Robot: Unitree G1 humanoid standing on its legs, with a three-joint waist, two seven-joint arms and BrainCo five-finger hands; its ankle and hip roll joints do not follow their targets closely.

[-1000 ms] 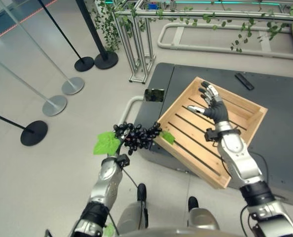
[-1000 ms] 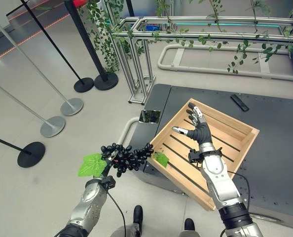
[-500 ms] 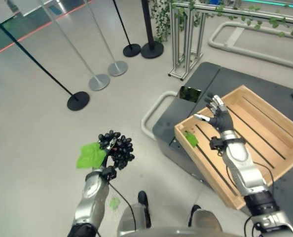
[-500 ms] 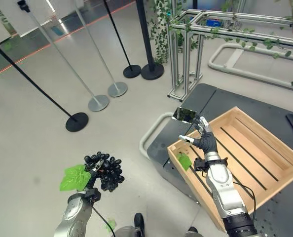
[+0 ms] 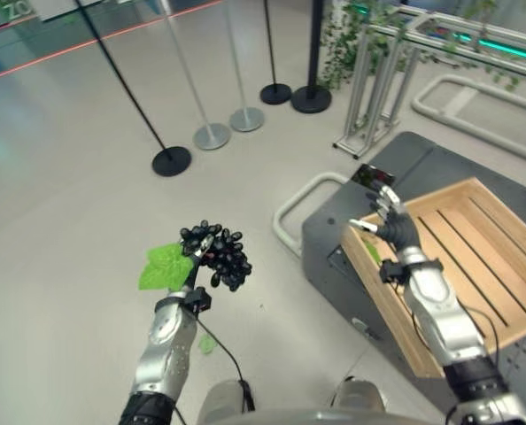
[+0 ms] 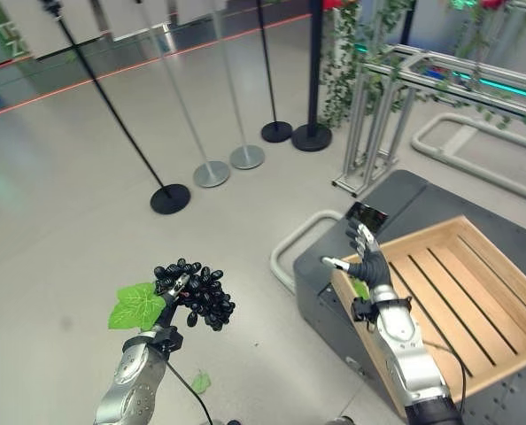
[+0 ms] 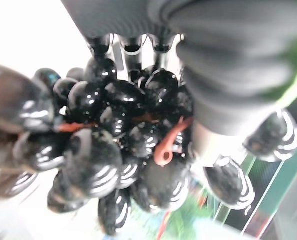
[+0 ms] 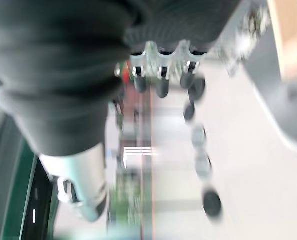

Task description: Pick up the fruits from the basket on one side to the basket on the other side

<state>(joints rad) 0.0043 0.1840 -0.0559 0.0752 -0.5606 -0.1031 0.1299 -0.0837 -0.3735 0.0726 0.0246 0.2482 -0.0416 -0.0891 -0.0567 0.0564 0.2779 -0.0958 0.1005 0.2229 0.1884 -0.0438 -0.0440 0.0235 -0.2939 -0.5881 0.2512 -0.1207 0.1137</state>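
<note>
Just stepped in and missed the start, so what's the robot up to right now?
The robot's left hand holds a bunch of dark, glossy grapes with a green leaf, lifted above the grey floor and away from the slatted wooden crate. The crate sits on a dark grey platform. The right hand hovers open over the crate's left corner, holding nothing.

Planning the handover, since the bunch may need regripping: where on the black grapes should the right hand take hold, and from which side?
Probably the stem end, by the green leaf, coming from above. The black grapes hang as a loose cluster from the left hand, so squeezing the berries would likely shed or crush them. The right hand is open over the wooden crate.
</note>
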